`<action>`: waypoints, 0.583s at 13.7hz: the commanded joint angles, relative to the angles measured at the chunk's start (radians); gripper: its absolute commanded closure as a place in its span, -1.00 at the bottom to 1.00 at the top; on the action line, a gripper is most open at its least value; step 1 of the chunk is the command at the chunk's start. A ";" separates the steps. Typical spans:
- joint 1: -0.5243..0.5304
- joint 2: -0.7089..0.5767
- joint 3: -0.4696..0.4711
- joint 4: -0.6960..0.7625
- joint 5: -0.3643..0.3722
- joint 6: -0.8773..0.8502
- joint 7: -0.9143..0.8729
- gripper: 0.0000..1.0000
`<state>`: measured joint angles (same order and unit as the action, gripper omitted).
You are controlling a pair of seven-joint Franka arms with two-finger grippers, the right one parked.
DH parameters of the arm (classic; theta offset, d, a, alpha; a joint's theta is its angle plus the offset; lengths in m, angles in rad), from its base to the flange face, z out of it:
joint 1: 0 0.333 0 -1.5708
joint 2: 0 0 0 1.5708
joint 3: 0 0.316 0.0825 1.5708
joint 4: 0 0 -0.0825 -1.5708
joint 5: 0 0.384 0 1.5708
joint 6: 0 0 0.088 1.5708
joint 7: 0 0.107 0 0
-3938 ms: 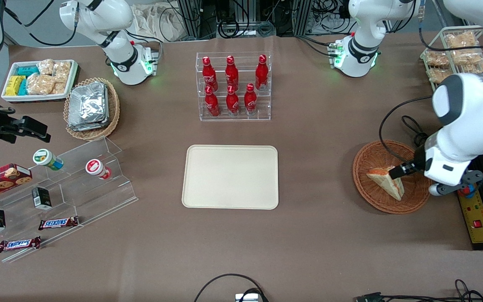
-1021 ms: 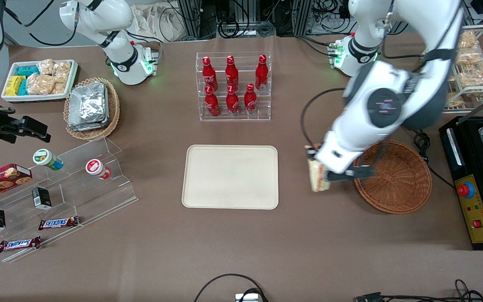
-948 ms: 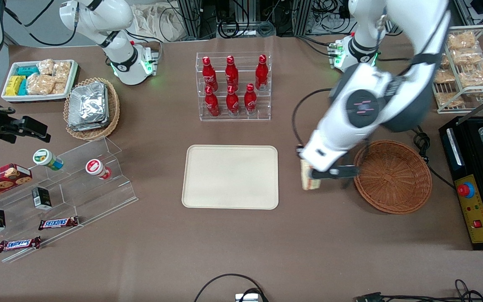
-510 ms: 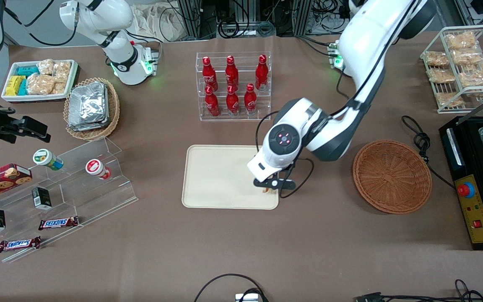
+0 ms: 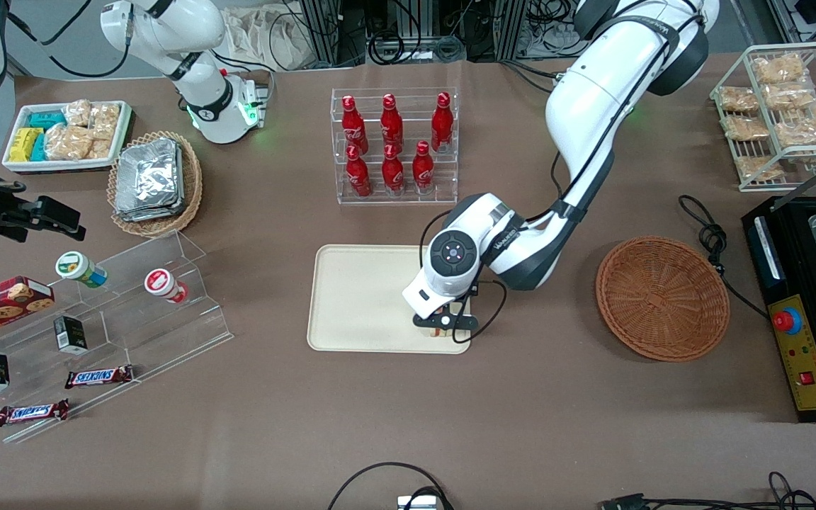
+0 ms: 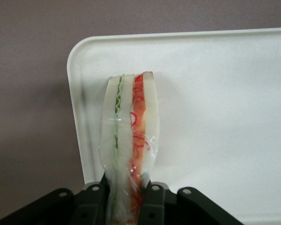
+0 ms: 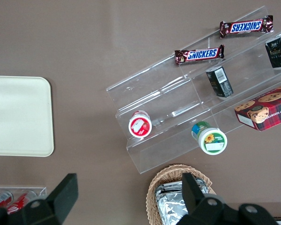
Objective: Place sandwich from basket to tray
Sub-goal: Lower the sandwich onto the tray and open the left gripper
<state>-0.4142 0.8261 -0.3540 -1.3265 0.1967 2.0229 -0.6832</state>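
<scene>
My left gripper point(image 5: 442, 324) hangs low over the cream tray point(image 5: 358, 297), at the tray's corner nearest the front camera on the basket's side. It is shut on the sandwich point(image 6: 129, 136), a plastic-wrapped wedge of pale bread with green and orange-red filling stripes, which stands on edge between the black fingers point(image 6: 153, 201) over the tray point(image 6: 215, 117). From the front only a sliver of the sandwich point(image 5: 440, 331) shows under the wrist. The reddish-brown wicker basket point(image 5: 661, 297) lies toward the working arm's end of the table with nothing in it.
A clear rack of red bottles point(image 5: 394, 145) stands farther from the front camera than the tray. A black cable point(image 5: 698, 227) lies by the basket. A stepped acrylic stand point(image 5: 110, 333) with snacks and a lighter foil-packet basket point(image 5: 155, 183) sit toward the parked arm's end.
The sandwich was lifted out of the basket and carried sideways to the tray. In the last half second the gripper shifted slightly further over the tray's corner and lower.
</scene>
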 commanded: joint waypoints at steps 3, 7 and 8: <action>0.002 -0.014 0.006 0.038 0.017 -0.026 -0.025 -1.00; 0.061 -0.142 0.004 0.036 0.003 -0.128 -0.025 -1.00; 0.064 -0.184 0.006 0.029 0.001 -0.182 -0.015 -1.00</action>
<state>-0.3678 0.7410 -0.3492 -1.2697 0.1989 1.9262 -0.6905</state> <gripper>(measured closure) 0.000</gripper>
